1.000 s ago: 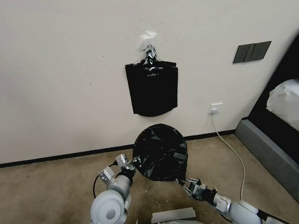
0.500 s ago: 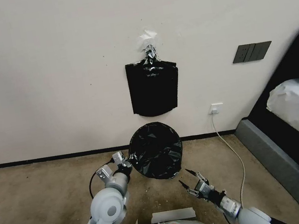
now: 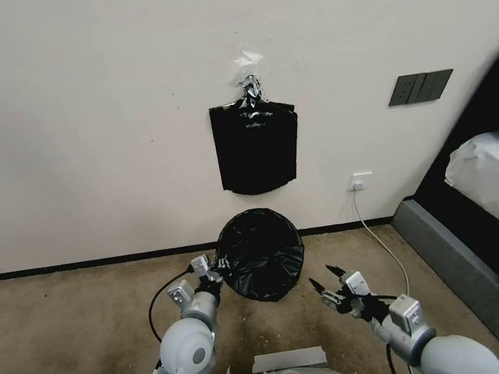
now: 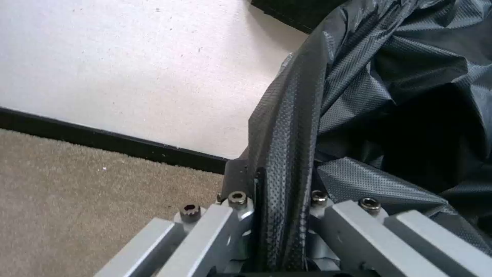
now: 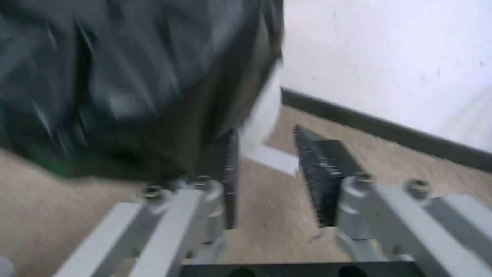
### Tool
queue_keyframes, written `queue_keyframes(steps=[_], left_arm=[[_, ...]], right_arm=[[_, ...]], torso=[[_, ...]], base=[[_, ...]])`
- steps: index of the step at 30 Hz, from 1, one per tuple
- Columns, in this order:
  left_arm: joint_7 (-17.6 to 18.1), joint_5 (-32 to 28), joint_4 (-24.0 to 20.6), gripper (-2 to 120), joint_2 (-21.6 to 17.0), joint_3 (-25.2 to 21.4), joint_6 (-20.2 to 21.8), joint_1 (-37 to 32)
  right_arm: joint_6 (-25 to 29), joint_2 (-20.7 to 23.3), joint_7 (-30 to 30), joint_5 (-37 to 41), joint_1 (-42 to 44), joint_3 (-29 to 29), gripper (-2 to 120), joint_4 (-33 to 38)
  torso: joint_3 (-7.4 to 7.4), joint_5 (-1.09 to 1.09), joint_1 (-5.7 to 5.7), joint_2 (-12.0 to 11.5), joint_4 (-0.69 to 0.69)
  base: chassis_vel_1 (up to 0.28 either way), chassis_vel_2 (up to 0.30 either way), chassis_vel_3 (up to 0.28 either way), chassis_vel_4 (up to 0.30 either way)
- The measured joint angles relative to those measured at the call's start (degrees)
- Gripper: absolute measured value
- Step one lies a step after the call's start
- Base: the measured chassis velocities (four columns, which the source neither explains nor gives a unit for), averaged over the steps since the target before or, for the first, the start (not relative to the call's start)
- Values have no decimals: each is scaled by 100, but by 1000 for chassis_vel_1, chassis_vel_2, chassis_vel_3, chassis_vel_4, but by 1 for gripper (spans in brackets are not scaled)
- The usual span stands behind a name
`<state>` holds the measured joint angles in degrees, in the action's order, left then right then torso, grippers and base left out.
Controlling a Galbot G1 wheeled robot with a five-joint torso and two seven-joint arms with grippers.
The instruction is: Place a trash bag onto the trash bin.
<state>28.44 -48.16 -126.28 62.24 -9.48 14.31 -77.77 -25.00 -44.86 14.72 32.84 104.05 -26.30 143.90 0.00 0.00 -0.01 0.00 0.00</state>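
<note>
We see the trash bag (image 3: 262,255) draped over the trash bin (image 5: 261,115), which stands on the carpet (image 3: 62,327) against the wall (image 3: 90,111), directly below the flat bundle of black bags (image 3: 257,147) hanging from a clip. Our left gripper (image 3: 216,273) sits at the bin's left rim, its fingers (image 4: 241,181) pinched on a fold of the bag's edge. Our right gripper (image 3: 328,281) hangs near the bin's lower right, apart from the bag, its 2 fingers (image 5: 320,161) spread with nothing between them.
</note>
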Motion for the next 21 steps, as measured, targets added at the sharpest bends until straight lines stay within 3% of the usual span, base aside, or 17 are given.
queue_keyframes(steps=[8,11,15,17,21], left_arm=[[-18,222,131,3,-9,180,9,196],[-13,305,163,3,12,247,26,249],[-10,446,182,3,88,359,37,256],[-35,645,205,3,144,444,39,242],[-83,873,269,3,230,566,61,258]], right_arm=[[511,165,-489,708,-1011,334,0,-33],[533,229,-637,840,-1297,488,0,-39],[218,320,-687,1191,-1700,759,0,-46],[-273,354,-495,1777,-2119,1033,0,-51],[-664,276,-20,2243,-2904,1578,0,-83]], torso=[[0,0,0,0,0],[0,0,0,0,0],[0,0,0,0,-1],[0,-1,0,0,-1],[0,0,0,0,3]], base=[[0,0,0,0],[0,0,0,0],[0,0,0,0],[0,0,0,0],[0,0,0,0]])
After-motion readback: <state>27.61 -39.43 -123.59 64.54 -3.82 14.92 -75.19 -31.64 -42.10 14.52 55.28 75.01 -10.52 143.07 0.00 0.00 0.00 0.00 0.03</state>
